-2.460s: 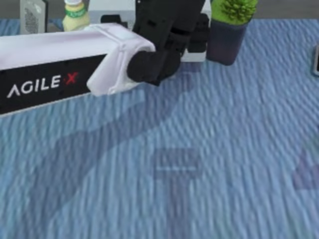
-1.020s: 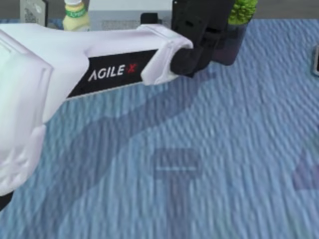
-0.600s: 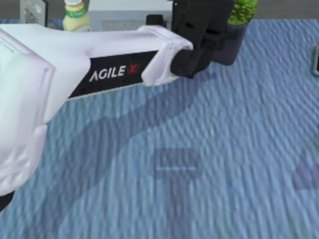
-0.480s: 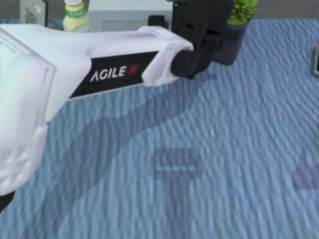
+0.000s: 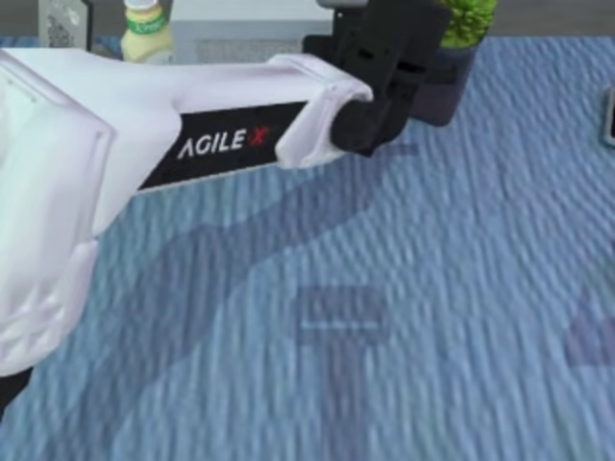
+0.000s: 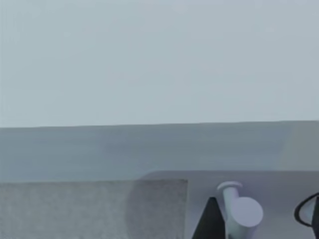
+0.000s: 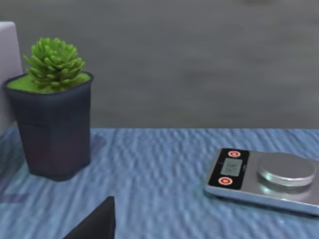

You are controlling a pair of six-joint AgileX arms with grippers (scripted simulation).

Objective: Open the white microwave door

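At the table's far left stand a dark box and a yellowish bottle. The left arm reaches across to the far edge, its left gripper at the front of the white microwave. In the left wrist view the white microwave door with its mesh window lies just beside a dark fingertip near a silver knob; I cannot tell how far the fingers are parted. Right of it stand a potted plant and a scale. The right gripper hangs near the table's right side, grip unclear.

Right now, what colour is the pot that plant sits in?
Dark navy, nearly black. The pot shows best in the right wrist view.
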